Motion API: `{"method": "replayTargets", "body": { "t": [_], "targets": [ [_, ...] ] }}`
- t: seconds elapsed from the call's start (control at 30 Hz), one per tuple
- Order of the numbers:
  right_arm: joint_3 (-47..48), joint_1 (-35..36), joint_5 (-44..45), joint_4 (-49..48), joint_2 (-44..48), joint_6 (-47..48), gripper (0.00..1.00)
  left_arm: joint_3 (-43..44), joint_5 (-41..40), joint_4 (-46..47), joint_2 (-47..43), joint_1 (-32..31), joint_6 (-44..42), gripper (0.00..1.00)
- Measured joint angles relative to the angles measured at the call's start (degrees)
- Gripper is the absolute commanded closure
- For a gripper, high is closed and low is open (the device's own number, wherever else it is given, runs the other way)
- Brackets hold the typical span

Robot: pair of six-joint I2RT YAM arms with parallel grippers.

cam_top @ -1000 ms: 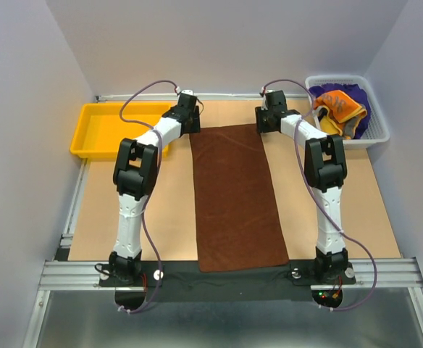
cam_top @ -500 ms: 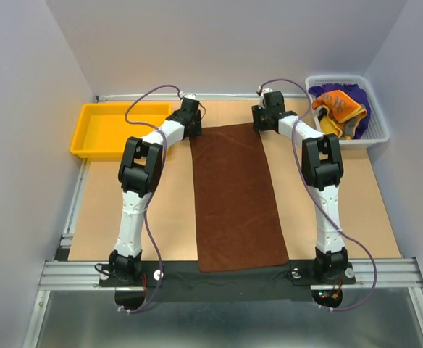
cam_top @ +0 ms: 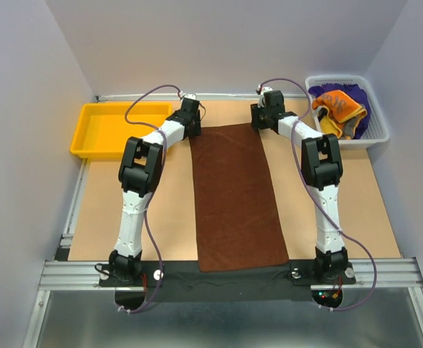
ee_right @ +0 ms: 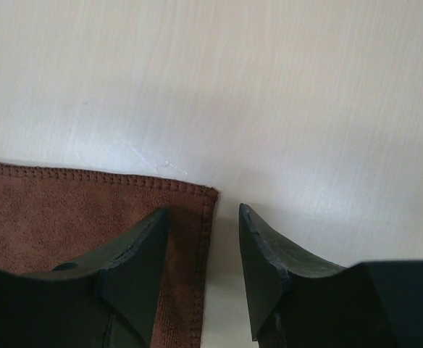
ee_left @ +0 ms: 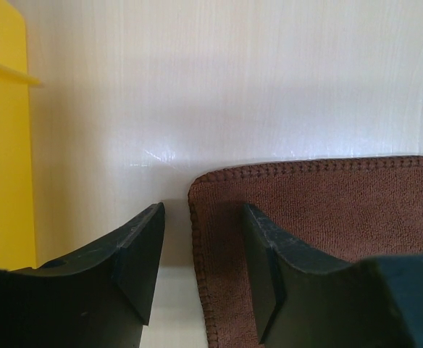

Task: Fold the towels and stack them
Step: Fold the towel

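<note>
Left hand (ee_left: 202, 217) and right hand (ee_right: 204, 214) straddle one flat brown towel (cam_top: 235, 196).

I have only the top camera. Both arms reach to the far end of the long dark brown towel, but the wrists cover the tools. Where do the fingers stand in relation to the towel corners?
Observer: The left wrist view shows the left tool straddling the left edge of the dark brown terry towel, just short of its far corner. One finger is over the light wooden tabletop, the other over cloth.
Operator: And the right side?
Observer: The right tool straddles the right edge in the same way, the far right corner just beyond its fingertips.
Operator: Do the tools already pinch the cloth?
Observer: No. Both stand open, and the stitched hem lies flat between the fingers.
</note>
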State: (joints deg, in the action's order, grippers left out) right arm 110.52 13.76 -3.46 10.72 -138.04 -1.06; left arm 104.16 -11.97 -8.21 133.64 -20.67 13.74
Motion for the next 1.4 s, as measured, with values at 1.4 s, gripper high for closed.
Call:
{"method": "replayTargets", "body": {
  "t": [1.4],
  "targets": [
    [-2.1,0.2,-0.2,-5.1,-0.7,0.3,0.75,-0.1,2.3,0.7,0.0,0.2,0.0,0.78]
  ]
}}
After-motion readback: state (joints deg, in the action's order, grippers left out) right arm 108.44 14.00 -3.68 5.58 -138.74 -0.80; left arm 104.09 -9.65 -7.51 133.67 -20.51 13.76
